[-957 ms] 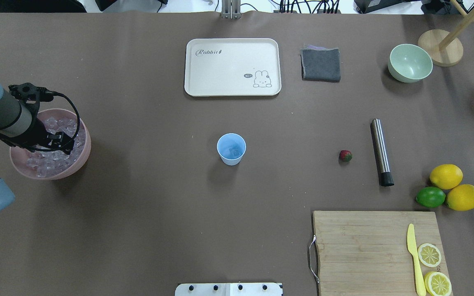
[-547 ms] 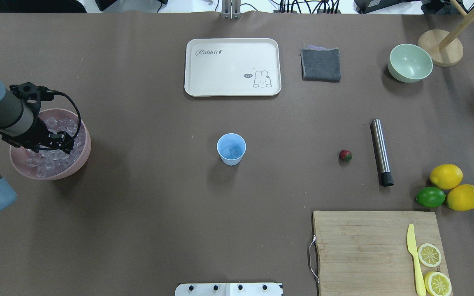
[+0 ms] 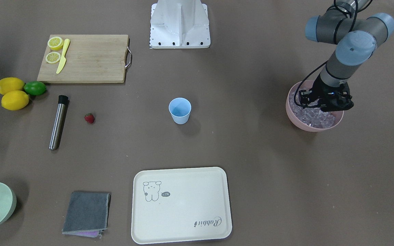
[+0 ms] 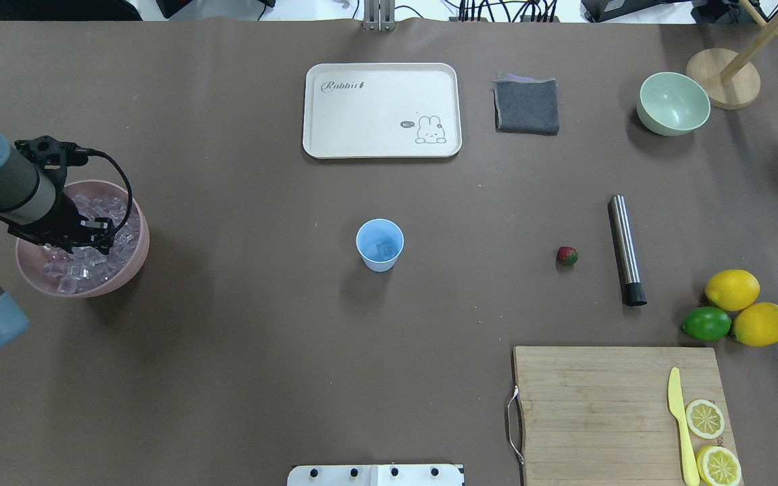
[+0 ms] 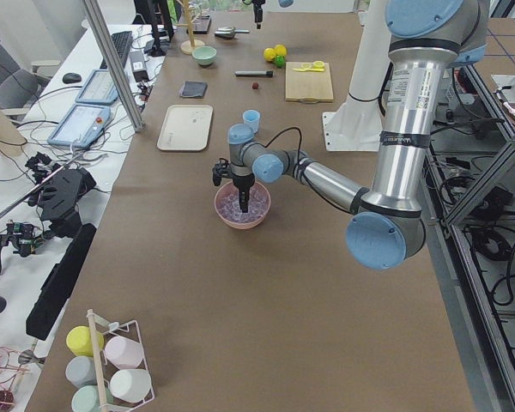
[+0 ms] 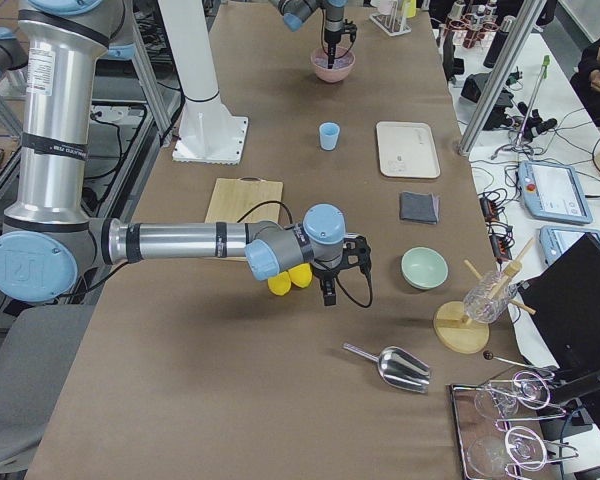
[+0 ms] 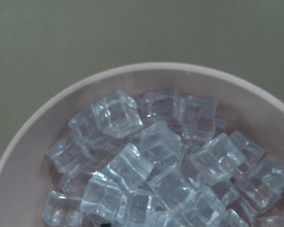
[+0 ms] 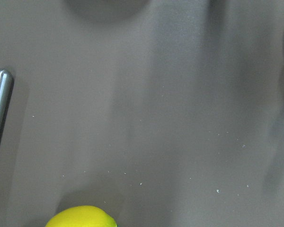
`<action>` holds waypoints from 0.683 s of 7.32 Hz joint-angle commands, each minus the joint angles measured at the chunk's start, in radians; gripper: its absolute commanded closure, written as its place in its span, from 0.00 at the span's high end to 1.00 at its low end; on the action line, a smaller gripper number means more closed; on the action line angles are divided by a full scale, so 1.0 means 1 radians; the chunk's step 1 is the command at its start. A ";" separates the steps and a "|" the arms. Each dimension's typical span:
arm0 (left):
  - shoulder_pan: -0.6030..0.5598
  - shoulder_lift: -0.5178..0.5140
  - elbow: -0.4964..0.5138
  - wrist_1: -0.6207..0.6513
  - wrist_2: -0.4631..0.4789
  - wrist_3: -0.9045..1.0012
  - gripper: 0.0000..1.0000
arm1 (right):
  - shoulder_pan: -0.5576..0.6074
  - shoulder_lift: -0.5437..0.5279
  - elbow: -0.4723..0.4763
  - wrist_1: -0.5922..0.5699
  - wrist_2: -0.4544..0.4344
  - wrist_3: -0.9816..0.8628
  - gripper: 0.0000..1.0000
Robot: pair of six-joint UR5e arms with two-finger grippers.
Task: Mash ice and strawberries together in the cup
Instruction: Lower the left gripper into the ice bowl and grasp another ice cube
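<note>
Long table [image 5: 240, 335], brown matte cover. White side bench [image 5: 64, 107] at ten o'clock, left-end view, keyboard [image 5: 120, 47] on it. Aluminium post [image 5: 112, 64] alongside.

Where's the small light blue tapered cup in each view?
Overhead exterior: light blue cup at table centre.
Exterior front-facing: centre.
Exterior left: upper middle.
Exterior right: upper middle.
Left wrist-mounted: not in it.
Right wrist-mounted: not in it.
Landmark: cream rabbit tray, beyond the cup from the robot.
</note>
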 commanded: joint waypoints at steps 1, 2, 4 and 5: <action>-0.013 0.000 -0.011 0.011 -0.038 0.004 0.00 | 0.000 -0.002 0.004 -0.001 0.003 0.000 1.00; -0.023 -0.003 -0.014 0.014 -0.040 0.007 0.00 | 0.000 -0.002 0.002 -0.001 0.003 0.000 1.00; -0.057 0.002 -0.035 0.014 -0.072 0.012 0.00 | 0.000 -0.002 0.001 -0.001 0.001 0.000 1.00; -0.080 -0.001 -0.070 0.048 -0.077 0.013 0.00 | 0.000 -0.002 0.001 -0.001 0.001 0.000 1.00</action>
